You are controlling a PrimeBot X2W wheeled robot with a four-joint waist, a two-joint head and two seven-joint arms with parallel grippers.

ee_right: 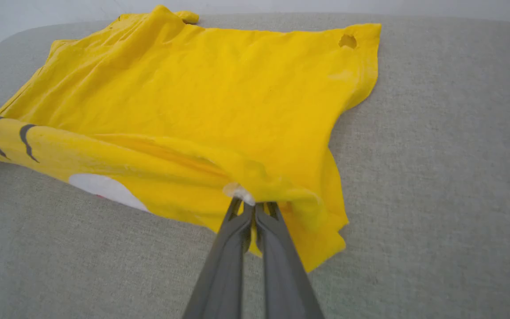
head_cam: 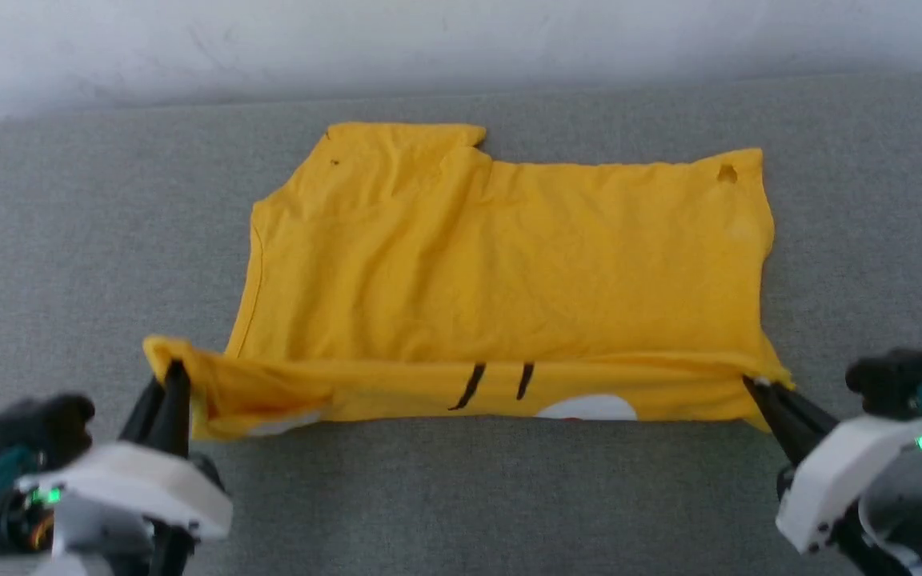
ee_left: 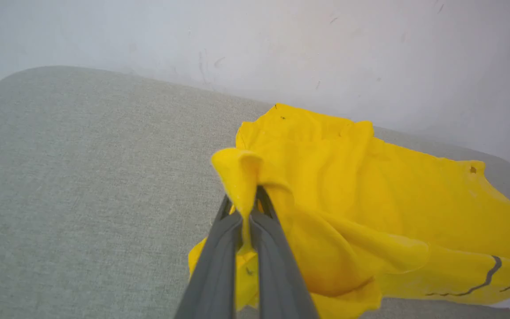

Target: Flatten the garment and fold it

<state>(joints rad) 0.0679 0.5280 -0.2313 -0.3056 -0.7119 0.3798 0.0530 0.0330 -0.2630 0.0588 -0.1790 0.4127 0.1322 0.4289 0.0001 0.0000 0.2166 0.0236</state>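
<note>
The yellow T-shirt (head_cam: 501, 264) lies plain side up on the grey cloth-covered counter (head_cam: 69, 240), its far edge toward the white wall (head_cam: 461, 40). The edge farthest from the wall is raised and rolled over. The left claw (head_cam: 175, 372) is clamped on one corner of it and the right claw (head_cam: 753, 384) on the other, with cloth bunched over both tips. On the turned-up strip only two black lines (head_cam: 499, 382) and parts of two white patches (head_cam: 589, 409) show; the rest of the print is hidden. Near the wall-side corner there is a small hole or mark (head_cam: 726, 174), and I cannot tell which. Both arms are cut off at the frame edge.
</note>
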